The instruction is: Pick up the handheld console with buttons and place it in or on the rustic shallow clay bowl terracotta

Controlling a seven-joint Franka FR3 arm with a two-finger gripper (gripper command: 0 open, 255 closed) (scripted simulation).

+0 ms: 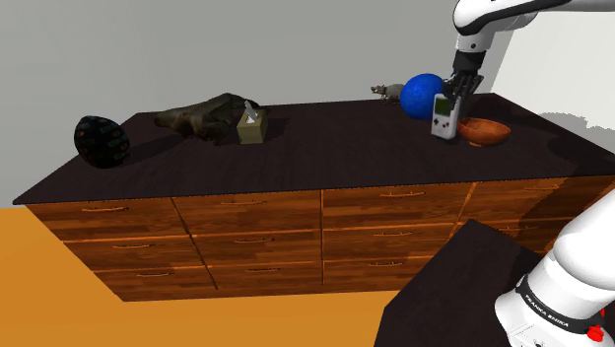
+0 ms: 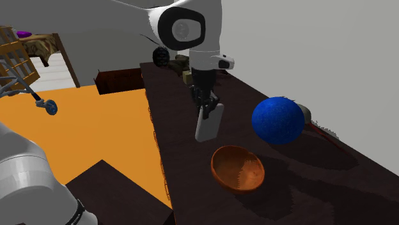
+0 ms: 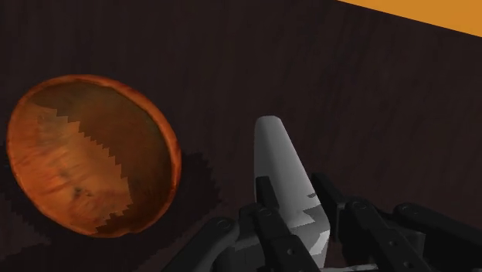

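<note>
Found the pincer [image 1: 456,89] closed on the top end of the pale grey handheld console [image 1: 445,116], with a black finger pressed to each side. Held the console upright, hanging down from the fingers, its screen face turned toward the shoulder camera; could not tell whether its lower end touched the dark bench [image 1: 325,148] or hung just above it.

Saw the orange-brown shallow bowl [image 1: 484,131] resting on the bench just beside the console, at four o'clock from it in the shoulder view and at five o'clock in the second exterior view; kept apart from the console, which hung outside the rim.

Noted a blue ball [image 1: 424,96] just behind the console, at eleven o'clock from it in the shoulder view and at two o'clock from the bowl in the second exterior view; spotted a small grey figure [image 1: 386,92] at the ball's ten o'clock.

Well apart, toward nine o'clock along the bench in the shoulder view: a tan tissue box [image 1: 250,127]; a dark olive heap [image 1: 205,115] close against it; a round black object [image 1: 102,141] near the bench's far end.

Beneath the bench top, rows of brown wooden drawers [image 1: 246,240]; below those, an orange floor [image 1: 39,286].
</note>
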